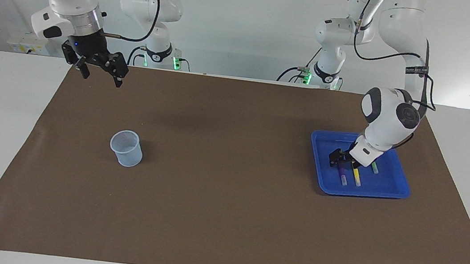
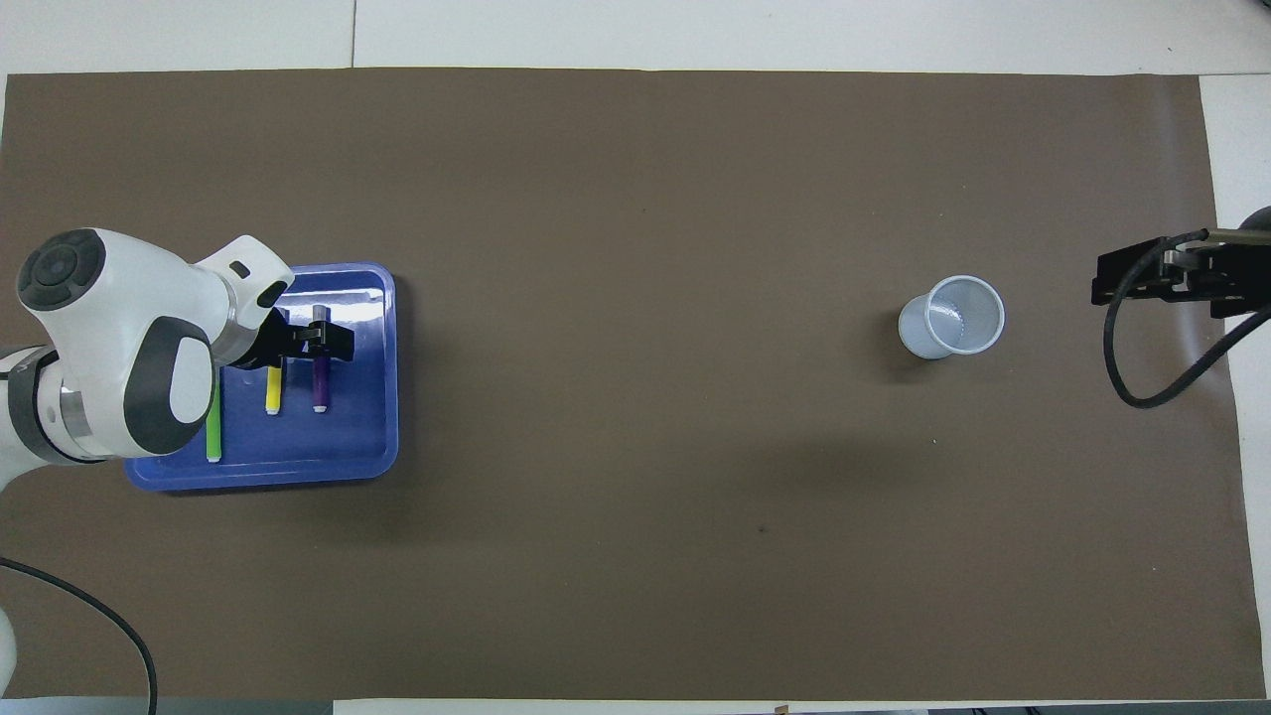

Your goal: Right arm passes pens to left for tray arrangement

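Note:
The blue tray [image 1: 391, 183] lies at the left arm's end of the table. Three pens lie side by side in it: purple [image 1: 342, 176], yellow [image 1: 357, 178] and green [image 1: 375, 168]. My left gripper [image 1: 343, 162] is low in the tray, over the purple pen's middle, and its wrist hides part of the pens. In the overhead view the left gripper [image 2: 323, 338] is over the middle of the purple pen [image 2: 321, 385], beside the yellow pen [image 2: 273, 392] and green pen [image 2: 213, 435]. My right gripper [image 1: 101, 79] is open, empty and raised at the right arm's end of the table.
A pale blue mesh cup [image 1: 126, 148] stands upright on the brown mat toward the right arm's end; it also shows in the overhead view [image 2: 951, 317], with the right gripper [image 2: 1104, 278] beside it. The tray [image 2: 357, 427] sits on the mat's edge region.

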